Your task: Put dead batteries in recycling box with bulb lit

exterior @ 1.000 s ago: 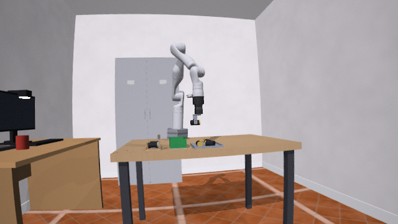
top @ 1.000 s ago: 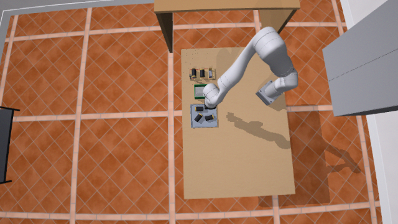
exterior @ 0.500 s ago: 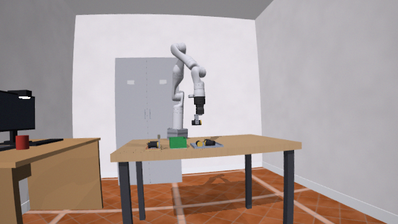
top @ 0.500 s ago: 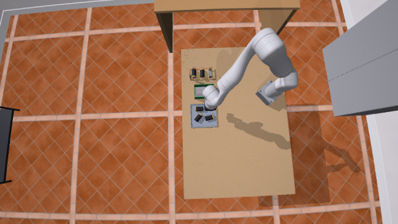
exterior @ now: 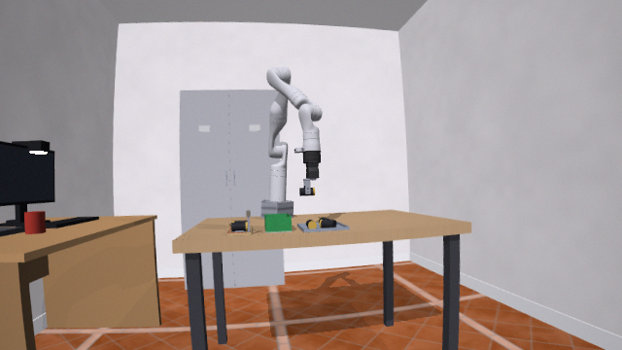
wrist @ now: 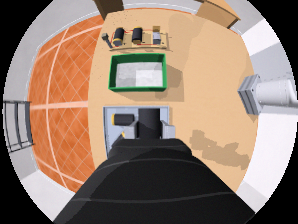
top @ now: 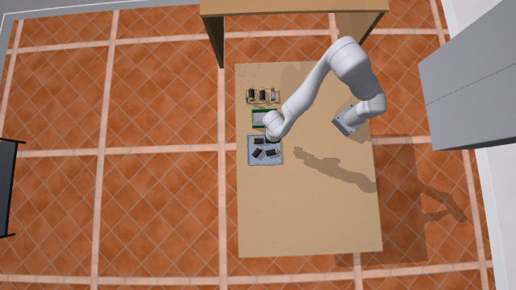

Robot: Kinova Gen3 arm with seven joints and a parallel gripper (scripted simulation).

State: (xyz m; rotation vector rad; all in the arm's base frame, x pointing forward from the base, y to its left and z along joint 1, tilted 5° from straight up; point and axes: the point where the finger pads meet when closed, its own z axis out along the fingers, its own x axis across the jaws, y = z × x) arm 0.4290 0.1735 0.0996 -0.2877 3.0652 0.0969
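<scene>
My gripper (exterior: 307, 191) is shut on a black battery (exterior: 307, 192) and holds it well above the grey tray (exterior: 322, 228). In the overhead view the arm's wrist (top: 273, 126) hides the gripper and the held battery. Three black batteries lie loose on the tray (top: 264, 150), one of them (top: 258, 140) right beside the wrist. The green recycling box (top: 262, 118) stands between the tray and the battery holder (top: 262, 95). The holder carries two batteries. The bulb (top: 273, 95) at its end looks grey. In the wrist view the box (wrist: 137, 72) lies ahead of the held battery (wrist: 148, 123).
The arm's base (top: 346, 122) sits at the table's right edge. A wooden desk (exterior: 73, 233) with a red cup (exterior: 34, 222) and a monitor stands beyond the table's holder end. A grey cabinet (exterior: 228, 160) stands behind the arm.
</scene>
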